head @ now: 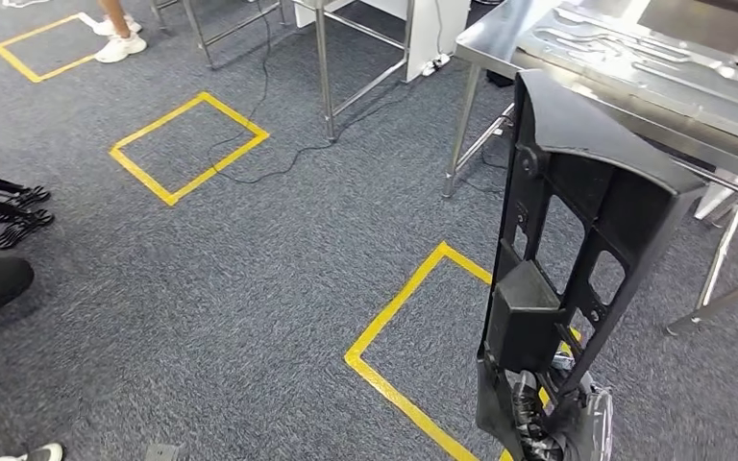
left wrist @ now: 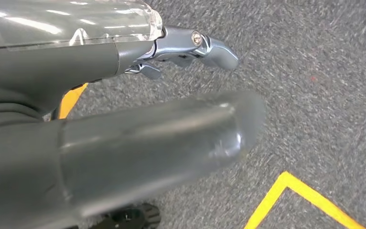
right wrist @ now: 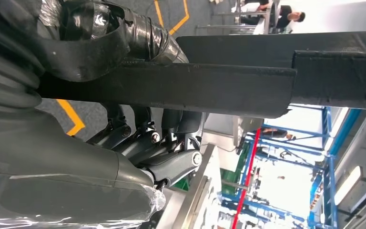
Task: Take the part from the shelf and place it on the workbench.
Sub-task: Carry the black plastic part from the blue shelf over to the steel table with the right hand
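Grey carpet (head: 250, 279) below; my right hand (head: 548, 423) clamps the black ribbed plastic frame part (head: 577, 240) upright, near the steel workbench (head: 634, 77); left hand (left wrist: 124, 143) fingers apart.

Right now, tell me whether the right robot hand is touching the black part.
Touching. The right wrist view shows the right robot hand with fingers wrapped around the black part, thumb on the opposite face.

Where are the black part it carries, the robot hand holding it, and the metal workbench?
black part (head: 577, 250), head view, on its upright frame.
right robot hand (right wrist: 147, 148), right wrist view, on the fingers under the part.
workbench (head: 500, 43), head view, on its bare steel top.
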Controlling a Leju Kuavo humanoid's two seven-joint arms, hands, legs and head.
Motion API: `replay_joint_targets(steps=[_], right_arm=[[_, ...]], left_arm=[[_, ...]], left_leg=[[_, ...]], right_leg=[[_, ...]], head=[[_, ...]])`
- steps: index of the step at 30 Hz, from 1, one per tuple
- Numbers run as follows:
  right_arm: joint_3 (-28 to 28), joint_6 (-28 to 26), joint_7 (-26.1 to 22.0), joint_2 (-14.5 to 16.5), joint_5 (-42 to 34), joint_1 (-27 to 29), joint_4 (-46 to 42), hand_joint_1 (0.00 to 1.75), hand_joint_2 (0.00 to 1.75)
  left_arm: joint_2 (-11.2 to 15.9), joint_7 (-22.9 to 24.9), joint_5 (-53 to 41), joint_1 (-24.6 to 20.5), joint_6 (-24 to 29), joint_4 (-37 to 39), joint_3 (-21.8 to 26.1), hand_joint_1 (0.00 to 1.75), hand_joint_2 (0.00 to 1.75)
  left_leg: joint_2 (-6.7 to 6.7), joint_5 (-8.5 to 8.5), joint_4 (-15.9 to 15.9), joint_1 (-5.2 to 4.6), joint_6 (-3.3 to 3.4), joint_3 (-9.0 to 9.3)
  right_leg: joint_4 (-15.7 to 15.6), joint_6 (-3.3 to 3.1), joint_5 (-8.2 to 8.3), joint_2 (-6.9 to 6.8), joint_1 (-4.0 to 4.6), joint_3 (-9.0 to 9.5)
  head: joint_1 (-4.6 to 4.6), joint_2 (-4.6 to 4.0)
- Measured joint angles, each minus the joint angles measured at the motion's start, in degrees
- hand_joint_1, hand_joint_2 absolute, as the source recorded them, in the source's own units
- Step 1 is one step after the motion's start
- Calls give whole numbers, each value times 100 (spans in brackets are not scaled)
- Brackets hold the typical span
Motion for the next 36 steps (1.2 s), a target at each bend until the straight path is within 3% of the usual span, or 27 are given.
replay_joint_targets(steps=[1,2,3,5,7,8,9,11,13,15,16,18,20,21,22,23,24,25,27,29,31,32,33,35,36], right_arm=[[2,-8,14,-3,12,8,-4,175,175],[2,-13,27,-5,24,11,-10,175,175],[2,-17,44,-8,35,6,-15,175,175],[4,-28,73,-9,49,-7,-19,175,175],[10,-47,96,-11,58,-13,-15,175,175],[15,-61,104,-15,66,-14,-12,175,175],[21,-74,117,-22,73,-16,-8,175,175],[38,-93,149,-41,85,-25,-3,175,175],[61,-98,170,-55,89,-40,-1,175,175],[75,-101,174,-62,90,-41,-1,175,175],[79,-101,174,-66,91,-37,-2,175,175],[95,-103,177,-68,93,-45,-4,175,175],[119,-105,184,-68,95,-60,-1,175,175],[127,-108,189,-68,95,-65,1,175,175],[133,-110,191,-68,95,-64,4,175,175],[137,-114,193,-68,95,-64,6,175,175],[140,-116,196,-68,96,-64,8,175,175],[145,-119,199,-68,96,-64,10,175,175],[153,-138,210,-69,97,-66,11,175,175],[162,-168,228,-74,97,-63,11,175,175],[169,-192,255,-87,98,-50,9,175,175],[171,-198,267,-97,98,-40,7,175,175],[173,-204,274,-109,98,-39,3,175,175],[176,-209,281,-132,98,-47,0,175,175],[178,-209,283,-142,97,-53,1,175,175]], left_arm=[[-8,-1,1,-10,0,-1,6,0,0],[-15,-1,1,-25,1,-1,12,0,0],[-27,-2,2,-36,2,-1,17,0,0],[-35,-1,3,-33,3,-1,26,0,0],[-39,1,0,-8,1,1,29,0,0],[-42,2,-2,-1,-4,1,29,0,0],[-47,2,-4,1,-10,1,29,0,0],[-55,2,-7,-3,-25,1,30,0,0],[-58,2,-8,-9,-36,1,30,0,0],[-64,1,-12,-25,-45,1,29,0,0],[-67,-1,-14,-36,-49,1,29,0,0],[-71,-1,-22,-55,-54,1,29,0,0],[-72,-1,-28,-43,-61,1,28,0,0],[-73,1,-28,-25,-64,2,28,0,0],[-74,1,-28,-7,-67,2,28,0,0],[-74,1,-28,6,-68,3,28,0,0],[-74,1,-28,10,-69,3,29,0,0],[-72,1,-28,9,-70,3,29,0,0],[-64,1,-32,9,-75,4,29,0,0],[-58,5,-39,13,-81,5,28,0,0],[-66,8,-46,6,-90,5,26,0,0],[-70,8,-48,3,-94,5,25,0,0],[-74,8,-49,2,-98,5,23,0,0],[-73,10,-51,16,-101,5,25,0,0],[-72,13,-51,28,-101,5,26,0,0]], left_leg=[[74,26,-49,13,25,23],[148,57,-107,28,52,46],[233,84,-159,43,81,69],[401,90,-190,29,115,91],[585,65,-182,22,119,98],[671,48,-176,23,108,107],[743,29,-169,27,90,122],[861,-27,-140,20,30,163],[953,-84,-117,-2,-42,196],[1042,-117,-125,-8,-110,241],[1022,-152,-111,2,-145,268],[801,-365,163,24,-198,190],[533,-743,884,32,-209,-132],[483,-894,1279,32,-209,-332],[462,-940,1538,32,-205,-483],[455,-872,1599,32,-196,-549],[438,-680,1414,32,-182,-505],[378,-418,1035,33,-163,-370],[113,-99,314,42,-118,-93],[-34,-81,73,31,-81,4],[84,-51,24,28,-22,32],[155,-28,-14,37,19,53],[236,-5,-55,49,63,69],[401,7,-92,40,123,82],[490,1,-91,27,141,80]], right_leg=[[-2,35,0,-25,4,-7],[49,66,-41,-152,22,-31],[202,93,-148,-339,31,-103],[819,141,-494,-701,5,-399],[1357,194,-672,-784,-39,-669],[1357,217,-603,-800,-58,-667],[1126,233,-440,-836,-75,-542],[374,224,-117,-1036,-74,-127],[-21,155,-23,-1143,-41,87],[-31,73,-39,-1033,-21,79],[-49,37,-33,-979,-29,88],[-96,-41,-9,-874,-58,113],[-103,-88,-4,-769,-55,113],[-98,-100,-8,-702,-45,110],[-88,-107,-13,-625,-35,111],[-77,-110,-20,-546,-28,115],[-60,-107,-30,-462,-26,121],[-40,-98,-44,-382,-26,128],[8,-55,-72,-239,-24,120],[25,16,-66,-115,-38,79],[4,99,-40,-5,-61,47],[33,133,-63,-67,-58,28],[157,161,-147,-213,-46,-34],[749,203,-481,-606,-32,-324],[1140,223,-657,-717,-38,-521]], head=[[1,0],[2,0],[3,0],[4,0],[4,0],[4,0],[4,0],[3,0],[2,0],[2,0],[2,0],[2,0],[1,0],[1,0],[1,0],[1,0],[1,0],[1,0],[1,0],[1,0],[1,0],[2,0],[2,0],[4,0],[3,0]])
